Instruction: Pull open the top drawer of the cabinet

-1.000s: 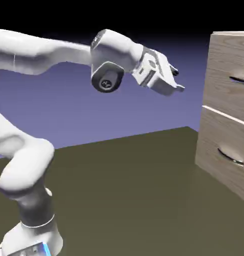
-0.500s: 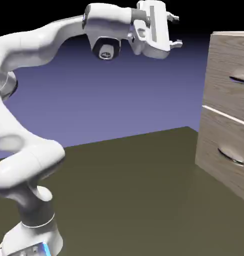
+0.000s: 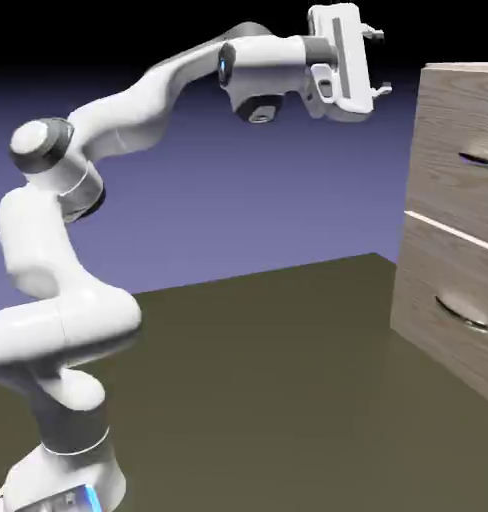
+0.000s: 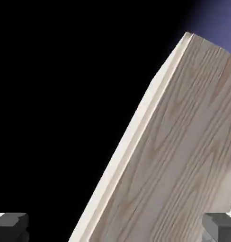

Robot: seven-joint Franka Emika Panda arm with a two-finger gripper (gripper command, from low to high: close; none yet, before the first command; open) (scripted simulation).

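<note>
The cabinet (image 3: 458, 230) of pale wood grain stands at the exterior view's right. Its top drawer (image 3: 454, 140) is flush with the front, and the curved silver handle (image 3: 480, 156) shows near the picture's edge. My gripper (image 3: 380, 62) hangs high in the air, left of the cabinet's upper corner and apart from it, pointing toward it. Its fingers stand wide apart with nothing between them. In the hand view the two grey fingertips (image 4: 10, 226) sit far apart at the bottom, and a slanted wood-grain cabinet face (image 4: 183, 156) fills the right half.
A like drawer front (image 3: 443, 300) with its own silver handle (image 3: 460, 313) lies below the top one. The dark olive table (image 3: 258, 380) stretches between the robot's base (image 3: 63, 480) and the cabinet.
The arm has stretched out, up and to the right, carrying the gripper from mid-height to near the cabinet's top corner. The jaws stayed open and the drawer has not moved.
</note>
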